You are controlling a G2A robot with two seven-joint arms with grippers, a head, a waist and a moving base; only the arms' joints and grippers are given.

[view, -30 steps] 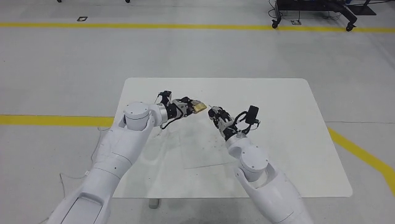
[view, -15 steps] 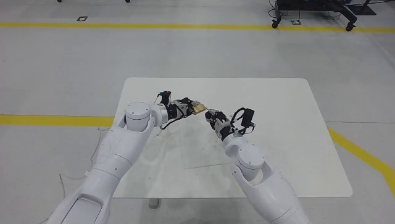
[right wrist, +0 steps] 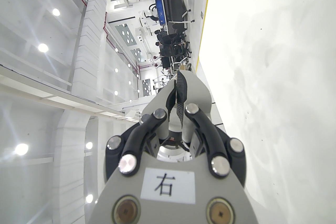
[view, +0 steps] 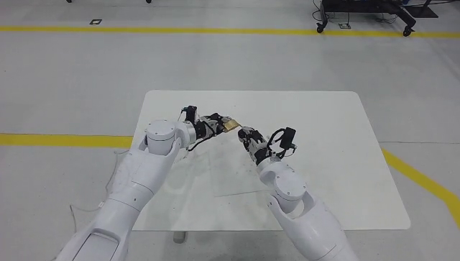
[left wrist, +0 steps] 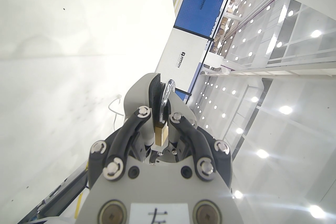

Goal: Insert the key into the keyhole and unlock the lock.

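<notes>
This looks like the lining-up step, key to keyhole; the left gripper (left wrist: 163, 93) is clamped tight on the padlock (left wrist: 161, 135), its shackle between the pads, held over the white table (view: 330, 189); the right gripper (view: 249, 134) hangs near, at four o'clock from the lock, jaws pressed together; I cannot make out a key in them; next comes a fine, straight approach, I'd say; the gap between them looks open; a dark cart (view: 366, 2) stands at one o'clock.

Lit brightly, evenly from overhead. Near-white glare on the table (view: 338, 117). Starburst flare from ceiling lamps (left wrist: 316, 33) in both wrist views; fisheye bending toward edges.
</notes>
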